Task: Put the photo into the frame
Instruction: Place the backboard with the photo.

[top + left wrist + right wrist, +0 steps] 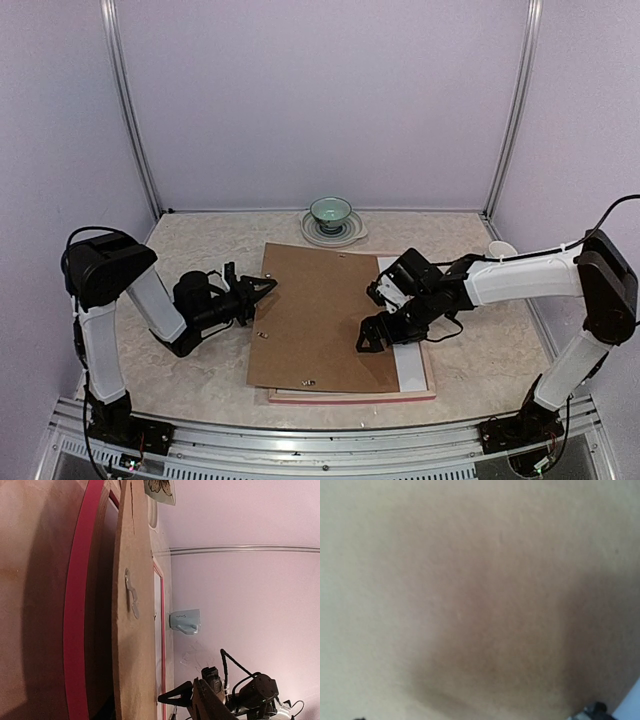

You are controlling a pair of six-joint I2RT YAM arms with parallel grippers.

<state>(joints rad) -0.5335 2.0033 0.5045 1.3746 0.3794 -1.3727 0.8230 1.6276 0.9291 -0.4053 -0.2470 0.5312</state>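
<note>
The brown backing board (320, 320) lies askew over the pink frame (350, 397), whose rim shows along the front and right. A white strip of mat (410, 362) shows at the right. The photo is hidden. My left gripper (262, 300) is open at the board's left edge. In the left wrist view the board (132, 645) is seen from the side, over the pink frame (77, 630). My right gripper (372, 336) rests on the board's right part; its fingers are hard to read. The right wrist view shows only blurred brown board (480, 600).
A green bowl on a plate (331, 215) stands at the back centre. A white mug (500, 248) sits at the back right and also shows in the left wrist view (186, 621). Lilac walls close in the table on three sides.
</note>
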